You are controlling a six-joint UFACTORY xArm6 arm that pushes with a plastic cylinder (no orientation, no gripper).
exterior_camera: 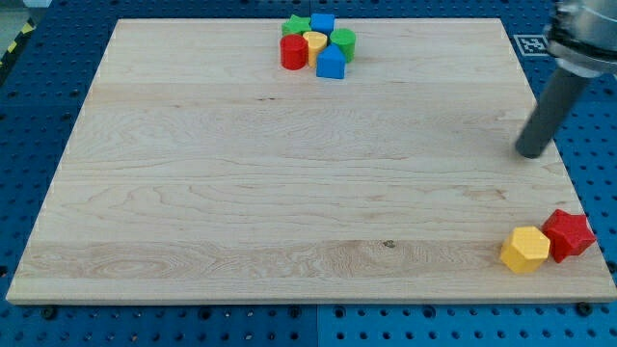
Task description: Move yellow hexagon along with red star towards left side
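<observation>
A yellow hexagon (525, 250) lies near the board's bottom right corner. A red star (568, 234) touches it on its right, at the board's right edge. My tip (530, 152) is at the view's right, above both blocks and well apart from them, near the board's right edge.
A tight cluster sits at the top middle of the wooden board (289, 193): a red block (294, 52), a yellow block (315, 42), a blue block (330, 64), another blue block (322, 23), a green block (343, 42) and a green block (296, 23).
</observation>
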